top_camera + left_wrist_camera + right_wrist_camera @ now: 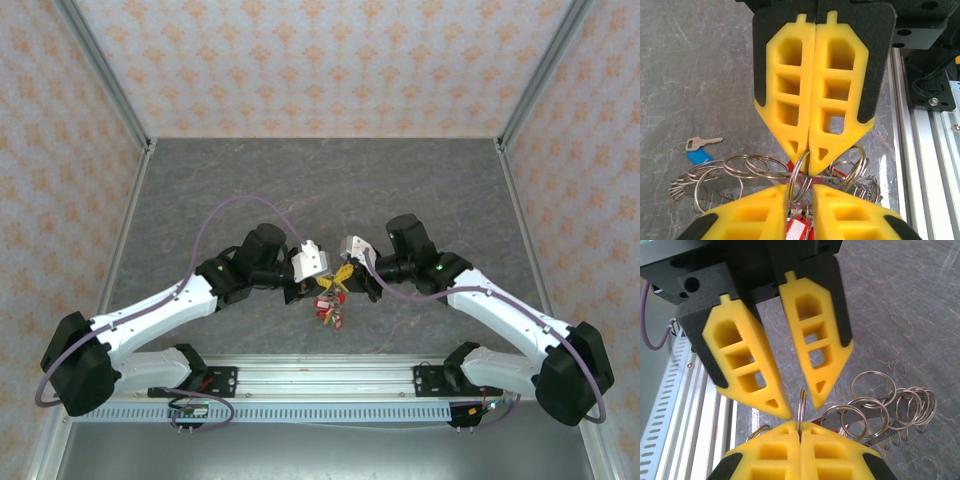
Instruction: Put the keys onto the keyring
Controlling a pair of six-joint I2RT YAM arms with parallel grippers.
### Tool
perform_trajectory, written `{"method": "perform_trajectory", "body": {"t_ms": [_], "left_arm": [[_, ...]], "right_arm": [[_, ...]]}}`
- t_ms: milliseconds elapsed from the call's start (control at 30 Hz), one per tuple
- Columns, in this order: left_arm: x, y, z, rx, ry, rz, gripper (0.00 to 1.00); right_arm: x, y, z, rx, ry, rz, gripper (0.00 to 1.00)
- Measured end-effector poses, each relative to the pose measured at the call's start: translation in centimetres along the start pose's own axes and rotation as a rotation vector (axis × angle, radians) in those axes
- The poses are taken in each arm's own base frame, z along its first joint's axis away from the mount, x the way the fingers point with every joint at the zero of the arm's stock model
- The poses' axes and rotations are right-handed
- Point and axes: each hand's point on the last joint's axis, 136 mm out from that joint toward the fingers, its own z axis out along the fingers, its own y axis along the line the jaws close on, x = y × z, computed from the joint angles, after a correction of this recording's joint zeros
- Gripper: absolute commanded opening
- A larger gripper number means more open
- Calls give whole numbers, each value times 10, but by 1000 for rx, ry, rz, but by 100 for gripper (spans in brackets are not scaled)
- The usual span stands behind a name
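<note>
My right gripper [800, 425] is pressed together on one upright loop [801, 401] of the thin grey metal keyring [871, 390], which hangs between my arms, while my left gripper [800, 408] stands slightly spread around that loop; it looks light, stiff and slippery, best pinched flat across the wire.

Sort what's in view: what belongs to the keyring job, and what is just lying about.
For the job:
- split ring, pinched in the right claw
- left claw, open around that ring
- keyring bunch
- blue-tagged key, loose on the table
- red-tagged keys

Lying about:
- aluminium rail
- purple cable
</note>
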Motion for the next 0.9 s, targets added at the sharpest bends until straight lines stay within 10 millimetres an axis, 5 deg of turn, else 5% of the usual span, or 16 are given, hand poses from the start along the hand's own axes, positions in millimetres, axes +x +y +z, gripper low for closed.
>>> {"method": "perform_trajectory", "body": {"t_ms": [267, 433, 900], "left_arm": [[-2, 1, 6, 22, 22, -1, 18], [-1, 1, 8, 34, 33, 3, 0], [-2, -2, 2, 26, -56, -30, 0]], "right_arm": [[3, -4, 2, 15, 14, 7, 4], [5, -7, 2, 34, 22, 7, 5], [15, -9, 3, 61, 0, 34, 21]]}}
